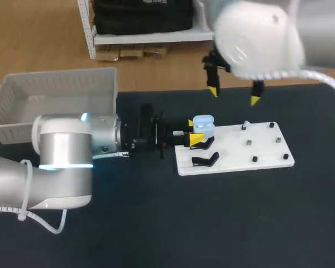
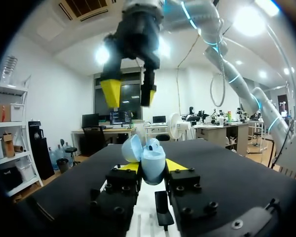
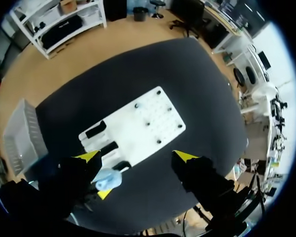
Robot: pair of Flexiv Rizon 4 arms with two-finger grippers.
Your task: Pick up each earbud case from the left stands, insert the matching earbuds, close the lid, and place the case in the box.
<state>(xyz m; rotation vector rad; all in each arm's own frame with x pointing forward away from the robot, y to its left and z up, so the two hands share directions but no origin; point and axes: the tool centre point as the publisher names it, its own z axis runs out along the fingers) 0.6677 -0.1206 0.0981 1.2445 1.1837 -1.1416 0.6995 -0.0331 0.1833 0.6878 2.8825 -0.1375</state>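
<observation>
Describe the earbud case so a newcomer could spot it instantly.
On the black table, find the white board. At its end nearest the bin, the earbud case sits gripped by the left gripper. It is the biggest pale blue thing; the stands beside it are black.

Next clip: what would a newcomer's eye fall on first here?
The pale blue case, lid open, sits at the left end of the white board, clasped by the left gripper. High over the board hangs the right gripper, wide open. A white bin stands at the table's far left.
</observation>
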